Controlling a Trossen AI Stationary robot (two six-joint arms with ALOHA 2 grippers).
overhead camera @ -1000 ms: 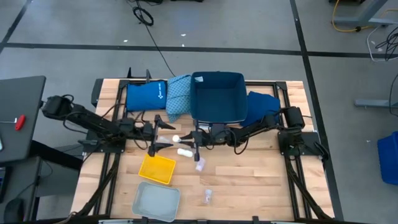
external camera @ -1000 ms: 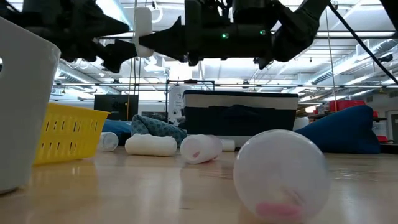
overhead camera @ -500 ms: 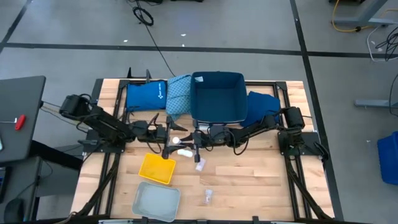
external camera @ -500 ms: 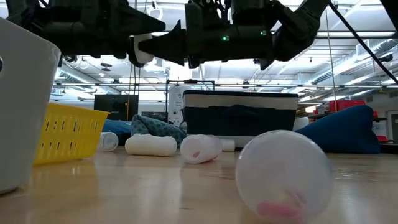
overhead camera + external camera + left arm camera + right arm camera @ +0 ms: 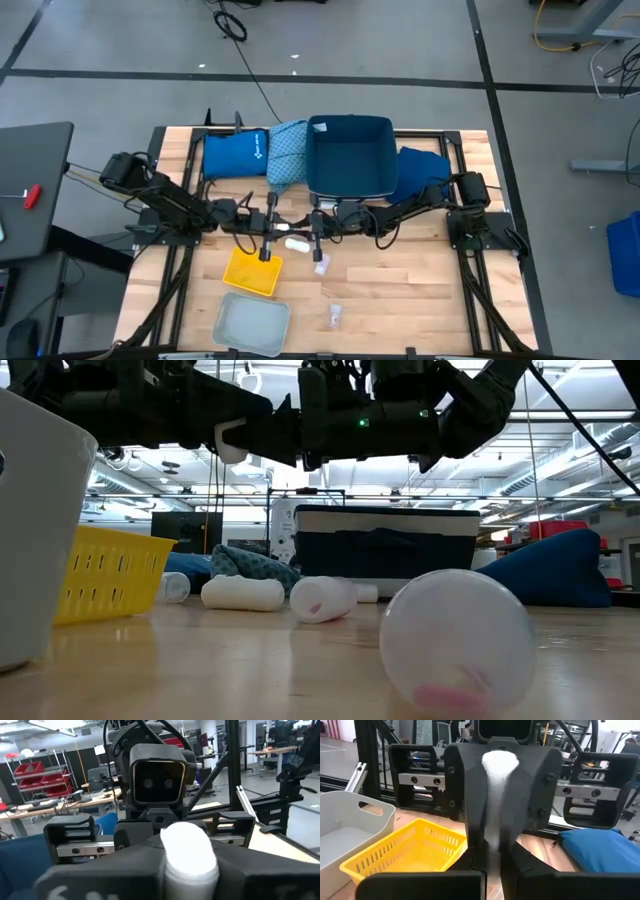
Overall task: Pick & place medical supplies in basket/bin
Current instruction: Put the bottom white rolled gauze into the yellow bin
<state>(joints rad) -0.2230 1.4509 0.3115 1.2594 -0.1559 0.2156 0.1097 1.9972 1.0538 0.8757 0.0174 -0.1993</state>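
A white tube [image 5: 231, 441] hangs in the air over the middle of the table, between my two grippers. My left gripper [image 5: 274, 233] comes from the table's left and is shut on one end. My right gripper [image 5: 306, 232] comes from the right and is shut on the other end. On the table below lie another white tube [image 5: 297, 243] and two clear vials [image 5: 321, 266] [image 5: 333, 316], each on its side. A teal patterned cloth [image 5: 287, 150] and a dark blue cloth [image 5: 425, 165] lie at the far side. My left gripper [image 5: 187, 870] pinches the tube's rounded end [image 5: 188, 851] between its two fingers, coming level from the table's left, across the upright tube. The tube is lifted clear of the table. My right gripper [image 5: 492, 862] pinches the tube's flattened end [image 5: 493, 837] between its two fingers, coming level from the table's right. The tube stands roughly upright, across both grippers' fingers [image 5: 465, 785].
A dark blue bin [image 5: 348, 190] stands at the far middle, with a blue pouch [image 5: 232, 155] to its left. A yellow basket [image 5: 252, 271] sits just below the left gripper, and a grey bin [image 5: 250, 322] nearer the front edge.
My left gripper has moved toward the table's right, up to the tube held by my right gripper. It has rolled a little and shut on the tube's free end. The tube has stayed in place in the air.
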